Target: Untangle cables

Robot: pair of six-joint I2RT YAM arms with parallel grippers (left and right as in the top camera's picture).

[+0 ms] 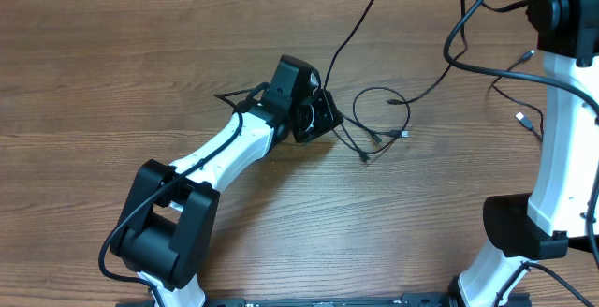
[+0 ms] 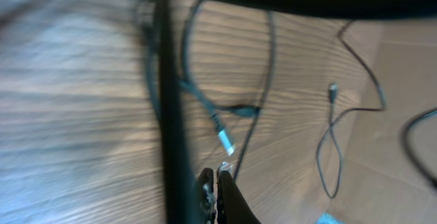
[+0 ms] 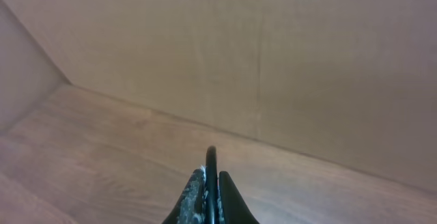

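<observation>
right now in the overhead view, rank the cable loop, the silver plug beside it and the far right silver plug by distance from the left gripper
1. cable loop, just right of the left gripper
2. silver plug, at the loop's lower right
3. far right silver plug, beside the right arm

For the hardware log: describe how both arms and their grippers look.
The left arm and right arm share white links, bulky black joint housings and loose black wires. The left gripper and right gripper have slim black fingers.
</observation>
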